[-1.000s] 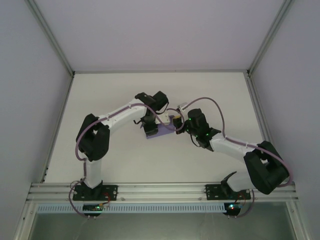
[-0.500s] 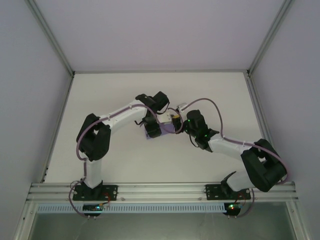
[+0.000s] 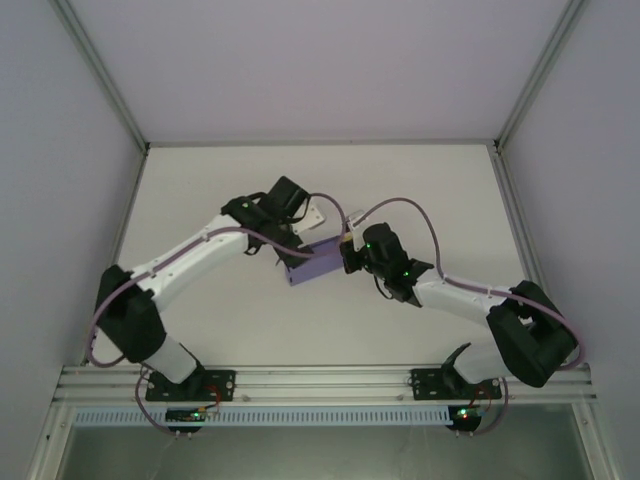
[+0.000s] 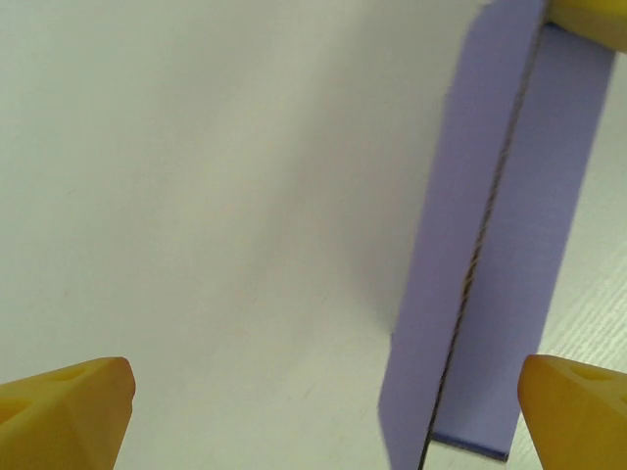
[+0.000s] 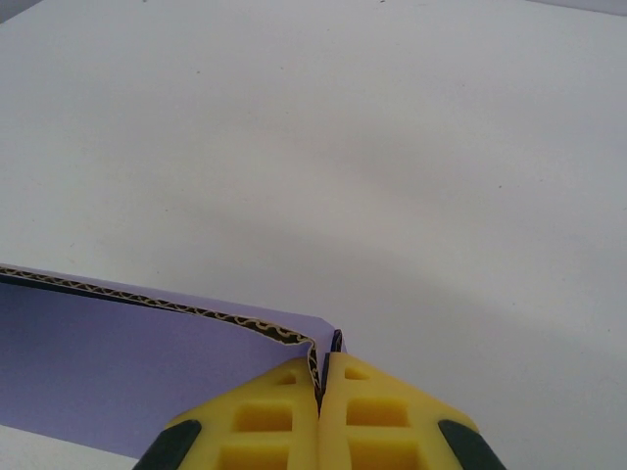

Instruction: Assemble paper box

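In the middle of the table (image 3: pixel 420 190), the right gripper (image 5: pixel 321 377) pinches the paper box (image 5: pixel 118 362) by its edge, and the wide-open left gripper (image 4: pixel 323 382) probably must grab a flap next.

We have the left arm (image 3: pixel 190 255) reaching from its base at the table's near edge. Its elbow is pushed out toward the left edge and the forearm runs diagonally in toward the table centre. The left gripper (image 3: pixel 288 258) points down with jaws spread wide. The yellow fingertips (image 4: pixel 69 406) sit at opposite bottom corners of the wrist view, touching nothing.

The right arm (image 3: pixel 460 293) has its elbow folded near the right edge and a low forearm running left toward centre. The right gripper (image 3: pixel 347 256) faces the left one, just beside it. Its fingers (image 5: pixel 274 421) are pressed together, pinching the top edge of the paper box (image 5: pixel 118 362).
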You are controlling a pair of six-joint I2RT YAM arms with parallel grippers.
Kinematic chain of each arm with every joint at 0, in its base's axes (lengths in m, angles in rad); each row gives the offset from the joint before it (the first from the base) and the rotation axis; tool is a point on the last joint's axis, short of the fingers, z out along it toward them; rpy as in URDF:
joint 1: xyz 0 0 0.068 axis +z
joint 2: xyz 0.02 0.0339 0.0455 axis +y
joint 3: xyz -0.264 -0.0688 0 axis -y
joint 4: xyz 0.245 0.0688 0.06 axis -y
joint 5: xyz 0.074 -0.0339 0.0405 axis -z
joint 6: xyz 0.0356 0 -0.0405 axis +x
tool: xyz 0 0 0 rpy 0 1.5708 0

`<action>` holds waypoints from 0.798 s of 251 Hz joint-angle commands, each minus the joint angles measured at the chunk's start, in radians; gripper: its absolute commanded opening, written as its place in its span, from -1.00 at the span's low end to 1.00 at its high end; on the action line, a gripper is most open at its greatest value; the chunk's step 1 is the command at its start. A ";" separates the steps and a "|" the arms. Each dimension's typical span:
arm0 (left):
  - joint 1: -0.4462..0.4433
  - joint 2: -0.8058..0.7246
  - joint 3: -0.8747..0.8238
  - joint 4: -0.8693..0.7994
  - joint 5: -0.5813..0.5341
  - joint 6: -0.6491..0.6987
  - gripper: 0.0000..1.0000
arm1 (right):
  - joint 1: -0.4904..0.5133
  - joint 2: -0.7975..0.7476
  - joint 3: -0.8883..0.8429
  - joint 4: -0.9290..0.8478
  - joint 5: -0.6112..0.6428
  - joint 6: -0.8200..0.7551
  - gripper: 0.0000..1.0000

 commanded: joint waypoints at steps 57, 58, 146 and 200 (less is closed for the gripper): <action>0.060 -0.135 -0.125 -0.018 0.002 -0.257 0.31 | 0.033 0.029 0.057 -0.258 0.039 0.001 -1.00; 0.059 -0.137 -0.127 -0.018 0.003 -0.259 0.31 | 0.033 0.029 0.058 -0.259 0.041 0.001 -1.00; 0.061 -0.193 -0.174 -0.037 0.084 -0.422 0.22 | 0.057 0.056 0.104 -0.309 0.074 0.017 -1.00; 0.060 -0.212 -0.211 -0.035 0.126 -0.468 0.12 | 0.067 0.057 0.121 -0.341 0.092 0.031 -1.00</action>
